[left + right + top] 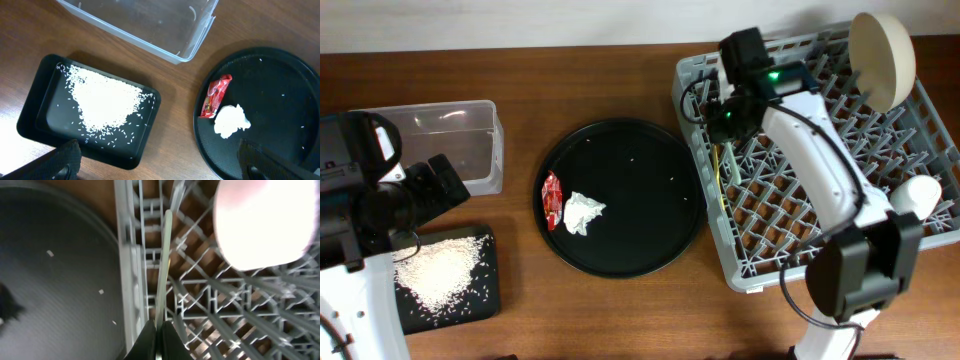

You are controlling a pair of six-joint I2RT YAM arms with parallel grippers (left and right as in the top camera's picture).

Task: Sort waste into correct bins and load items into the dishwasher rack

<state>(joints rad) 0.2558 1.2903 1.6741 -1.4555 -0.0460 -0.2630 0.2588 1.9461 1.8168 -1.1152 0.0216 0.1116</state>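
Observation:
My right gripper (725, 125) is over the left edge of the grey dishwasher rack (840, 240). It is shut on a thin pale green utensil (163, 275), which reaches down among the pegs (723, 175). A cream dish (882, 58) stands upright at the rack's far corner and a white cup (920, 195) sits at its right side. The red wrapper (216, 95) and the white napkin (231, 121) lie on the round black tray (620, 140). The rice heap (105, 102) lies in the flat black tray (30, 117). My left gripper (160, 165) is open and empty above the bare wood between the two trays.
The clear tub (150, 25) stands empty behind the flat black tray. A few rice grains dot the round tray. A bright, overexposed pinkish round thing (262, 222) sits in the rack near my right gripper.

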